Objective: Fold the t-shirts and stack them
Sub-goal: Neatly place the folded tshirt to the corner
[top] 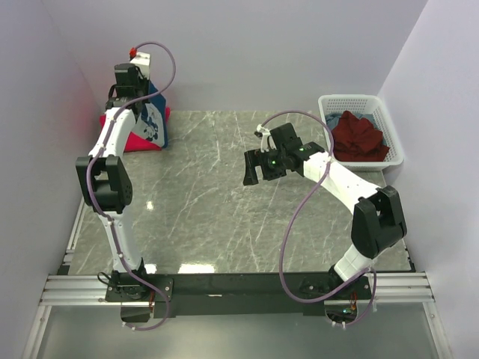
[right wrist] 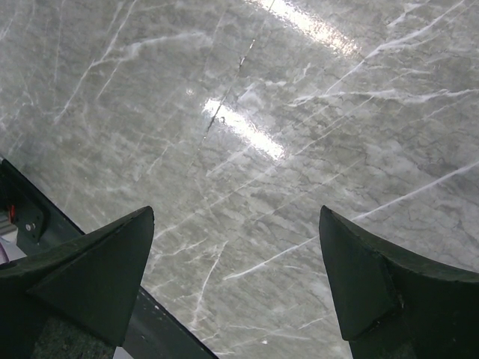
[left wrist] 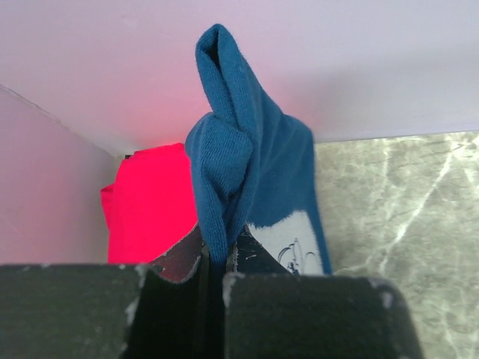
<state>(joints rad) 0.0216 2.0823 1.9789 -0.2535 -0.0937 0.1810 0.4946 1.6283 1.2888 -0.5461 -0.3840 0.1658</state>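
Left end effector (left wrist: 213, 273) clamped on navy t-shirt (left wrist: 247, 164), held above pinkish-red t-shirt (left wrist: 150, 202) at far-left tabletop (top: 202, 202) corner. Right end effector (right wrist: 236, 277) spread wide, empty. Maroon t-shirt (top: 361, 136) crumpled in basket (top: 337, 101). Likely mid-task.

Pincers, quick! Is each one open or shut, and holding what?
Left pincer: closed on the navy blue t-shirt.
Right pincer: open, holding nothing.

The right gripper (right wrist: 236, 213) held its two dark fingers (right wrist: 97, 262) wide apart above the grey marbled tabletop (right wrist: 337, 112), white-veined and streaked with bright glare, with a dark rail (right wrist: 34, 213) along the lower-left edge.
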